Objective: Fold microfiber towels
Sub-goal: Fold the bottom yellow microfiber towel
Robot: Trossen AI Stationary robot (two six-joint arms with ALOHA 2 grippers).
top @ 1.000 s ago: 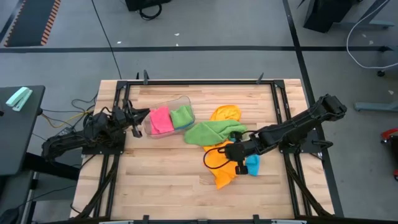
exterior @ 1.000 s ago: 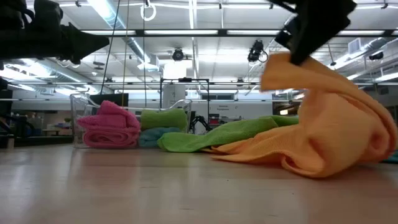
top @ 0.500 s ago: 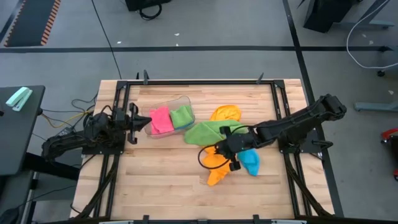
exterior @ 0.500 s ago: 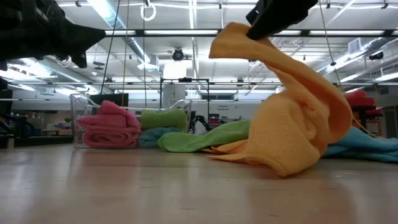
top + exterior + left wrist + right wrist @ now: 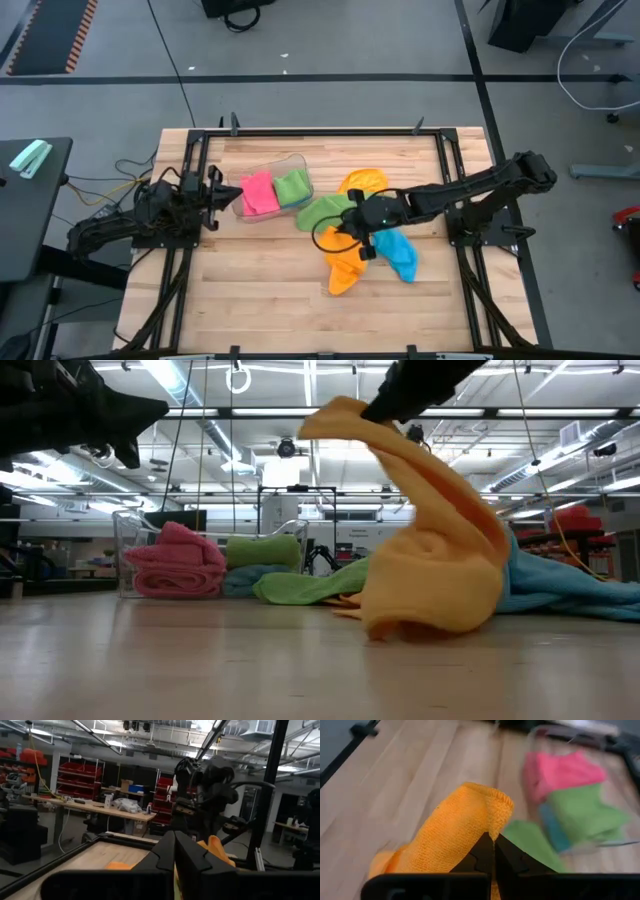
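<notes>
At the table's left edge the left gripper (image 5: pixel 222 192) is waiting with its fingers together and empty, just beside the clear plastic tub (image 5: pixel 297 160), where a folded pink microfiber towel (image 5: pixel 258 192) and a folded green one (image 5: pixel 293 186) are already sitting. A loose green microfiber towel (image 5: pixel 322 211) is lying just past the tub. Near the table's middle the right gripper (image 5: pixel 362 222) is clamped on a corner of the soft orange microfiber towel (image 5: pixel 345 268) — it has been dragging that cloth leftward over the last second, uncovering the sky-blue microfiber towel (image 5: pixel 400 252), which was mostly hidden. That likely means the orange towel is being pulled clear for folding.
</notes>
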